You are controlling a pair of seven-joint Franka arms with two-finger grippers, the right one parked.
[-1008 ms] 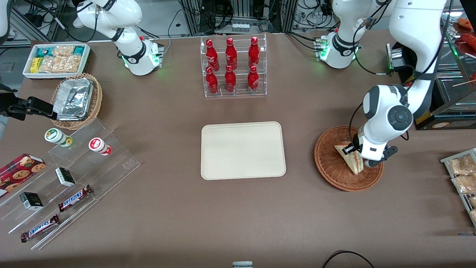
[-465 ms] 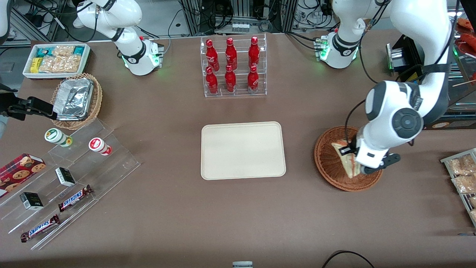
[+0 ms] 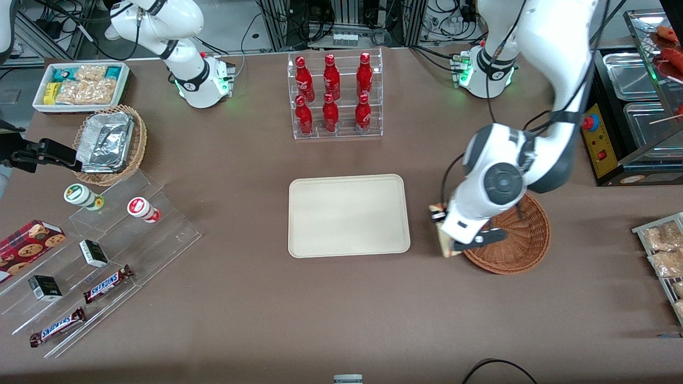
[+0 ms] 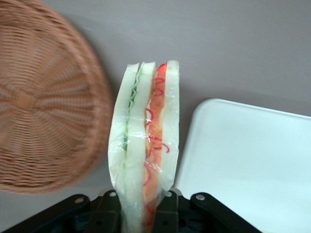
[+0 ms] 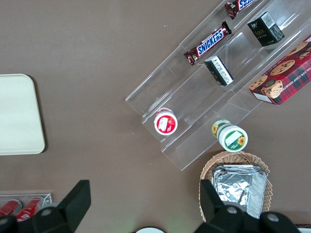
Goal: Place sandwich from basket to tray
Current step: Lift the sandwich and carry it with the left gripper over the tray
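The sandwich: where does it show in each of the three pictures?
Front view: sandwich held in the gripper, between basket and tray.
Left wrist view: sandwich upright, gripped, between basket and tray.
Right wrist view: not there.
Shared landmark: tray.

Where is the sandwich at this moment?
The sandwich is clamped in the left gripper, held above the bare table between the basket and the tray, clear of both.

glossy white left arm (image 3: pixel 539 48), grey joint caps, black cables, black gripper (image 4: pixel 138 213).
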